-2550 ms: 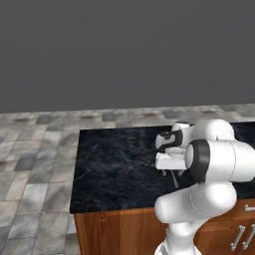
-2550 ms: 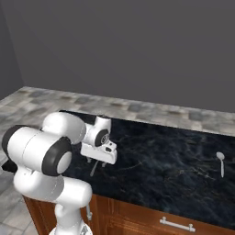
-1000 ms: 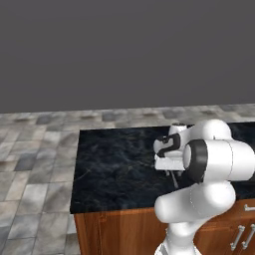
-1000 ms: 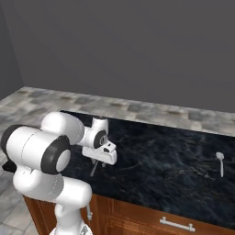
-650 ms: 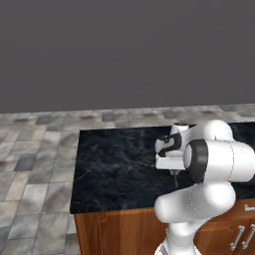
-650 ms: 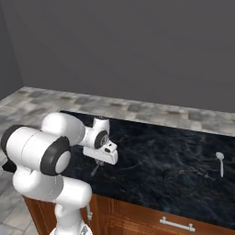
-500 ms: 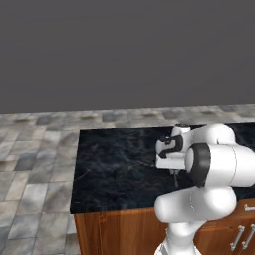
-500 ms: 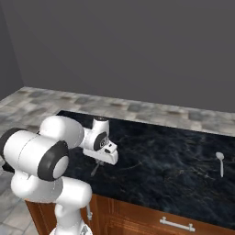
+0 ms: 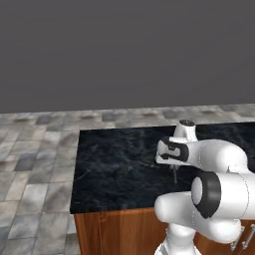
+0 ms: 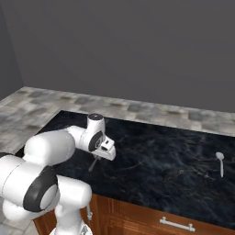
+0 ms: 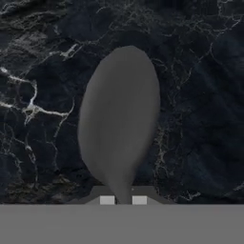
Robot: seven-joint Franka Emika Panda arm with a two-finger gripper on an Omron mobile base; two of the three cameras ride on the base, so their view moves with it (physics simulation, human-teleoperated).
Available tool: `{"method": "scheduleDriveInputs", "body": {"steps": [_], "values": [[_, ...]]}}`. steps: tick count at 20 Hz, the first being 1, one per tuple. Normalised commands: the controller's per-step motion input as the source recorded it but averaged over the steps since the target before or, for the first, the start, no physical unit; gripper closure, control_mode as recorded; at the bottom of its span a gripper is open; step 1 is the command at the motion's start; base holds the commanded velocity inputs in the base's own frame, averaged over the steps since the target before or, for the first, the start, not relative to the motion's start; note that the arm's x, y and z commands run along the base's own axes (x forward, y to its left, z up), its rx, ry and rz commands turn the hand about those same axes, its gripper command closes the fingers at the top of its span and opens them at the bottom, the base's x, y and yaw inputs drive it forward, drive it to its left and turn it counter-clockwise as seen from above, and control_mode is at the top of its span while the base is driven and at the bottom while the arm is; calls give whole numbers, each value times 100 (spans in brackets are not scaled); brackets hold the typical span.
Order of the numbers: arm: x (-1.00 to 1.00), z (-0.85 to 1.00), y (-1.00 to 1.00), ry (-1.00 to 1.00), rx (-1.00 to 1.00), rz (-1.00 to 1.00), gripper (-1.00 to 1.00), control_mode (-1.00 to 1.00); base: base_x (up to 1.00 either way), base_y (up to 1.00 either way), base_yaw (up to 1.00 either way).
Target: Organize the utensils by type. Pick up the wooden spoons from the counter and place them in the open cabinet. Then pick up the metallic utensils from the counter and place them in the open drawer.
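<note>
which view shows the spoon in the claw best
The hand view: the grey spoon shows its whole bowl there, its neck pinched in the claw. In the left and right base views it is a thin stick hanging under the claw.

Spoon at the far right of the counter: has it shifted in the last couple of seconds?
No. The spoon lies at the same spot near the right end of the counter, its handle pointing toward the front edge as before.

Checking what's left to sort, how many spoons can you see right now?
2: one grey spoon gripped in the hand over the counter, another spoon lying at the counter's right end. Others may be hidden.
</note>
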Motion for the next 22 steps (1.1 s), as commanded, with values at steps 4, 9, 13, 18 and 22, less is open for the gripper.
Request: {"method": "scheduleDriveInputs", "body": {"steps": [4,9,13,18,22], "values": [[0,74,21,0,0,0,100,-100,0,0,0],[-2,41,4,0,-1,0,100,-100,0,0,0],[-7,39,-1,0,0,0,100,-100,0,0,0],[-8,20,-1,1,0,0,100,-100,0,0,0],[0,0,0,0,0,0,100,-100,0,0,0]]}}
